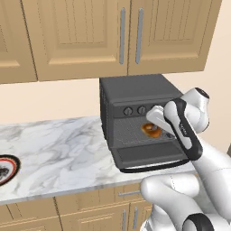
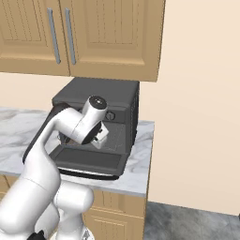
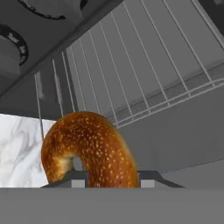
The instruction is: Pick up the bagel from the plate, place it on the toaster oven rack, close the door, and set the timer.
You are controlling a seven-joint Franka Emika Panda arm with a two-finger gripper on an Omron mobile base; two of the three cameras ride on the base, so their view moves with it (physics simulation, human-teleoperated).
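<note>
The gripper (image 3: 112, 178) holds its fingers clamped on the bagel (image 3: 87, 148) at the toaster oven (image 1: 135, 97) mouth, above the lowered door (image 1: 151, 155), positioned for release onto the rack (image 3: 144, 74).

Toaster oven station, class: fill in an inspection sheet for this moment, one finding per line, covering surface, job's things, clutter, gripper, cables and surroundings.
Surface: white marble counter, bare between the plate and the toaster oven.
Job's things: toaster oven stands by the wall; its door is dropped open; the rack sits inside; the bagel is at the oven mouth; the plate lies at the counter's far left with no bagel on it.
Clutter: nothing seen.
Gripper: gripper is shut on the bagel, in front of the rack.
Cables: nothing seen.
Surroundings: wooden cabinets above, drawers below, beige wall.
</note>
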